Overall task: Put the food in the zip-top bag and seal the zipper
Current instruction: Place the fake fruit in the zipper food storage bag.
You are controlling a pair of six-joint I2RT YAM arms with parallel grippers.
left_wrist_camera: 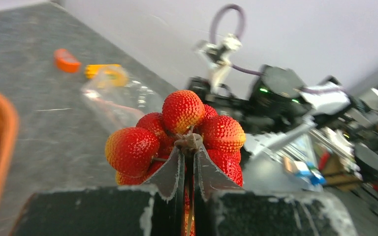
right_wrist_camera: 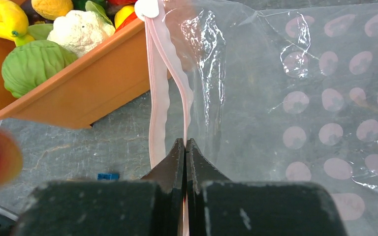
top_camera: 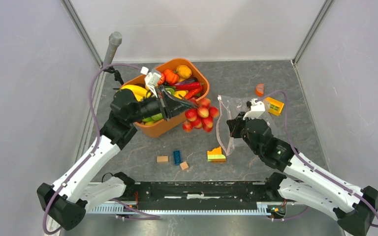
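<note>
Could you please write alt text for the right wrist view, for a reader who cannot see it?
The right gripper is shut on the pink zipper of a clear bag, whose two strips part further up, below a white slider. To the left, an orange tub holds a cabbage, a cauliflower and a banana.

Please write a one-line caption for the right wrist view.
Right gripper shut on the pink zipper of the clear zip-top bag, beside an orange tub holding cabbage and cauliflower.
</note>
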